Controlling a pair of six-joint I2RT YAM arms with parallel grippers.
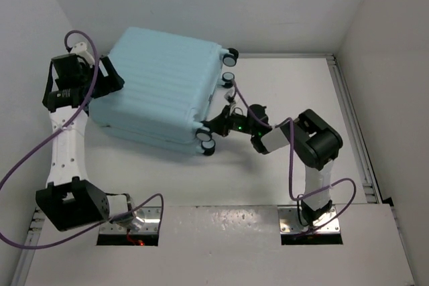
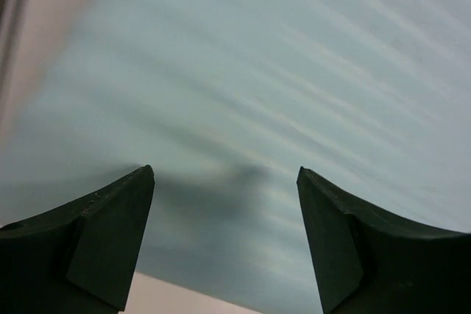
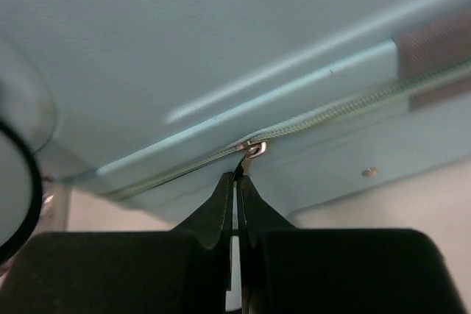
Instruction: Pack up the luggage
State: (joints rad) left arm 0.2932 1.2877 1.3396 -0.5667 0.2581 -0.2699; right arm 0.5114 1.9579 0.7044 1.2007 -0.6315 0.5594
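The luggage [image 1: 161,88], a pale aqua ribbed hard-shell case, lies closed and flat on the table at the back left, its black wheels [image 1: 229,77] facing right. My left gripper [image 1: 110,75] is at its left edge. In the left wrist view this gripper [image 2: 226,174] stands open over the blurred ribbed shell [image 2: 294,71], with nothing between the fingers. My right gripper [image 1: 216,126] is at the wheel side. In the right wrist view it [image 3: 237,178] is shut on the metal zipper pull [image 3: 254,150] of the zipper [image 3: 353,104] along the seam.
White walls enclose the table on the left, back and right. A rail [image 1: 352,118] runs along the right edge. Purple cables [image 1: 288,159] loop off both arms. A caster wheel [image 3: 15,182] sits close to the left of the right gripper.
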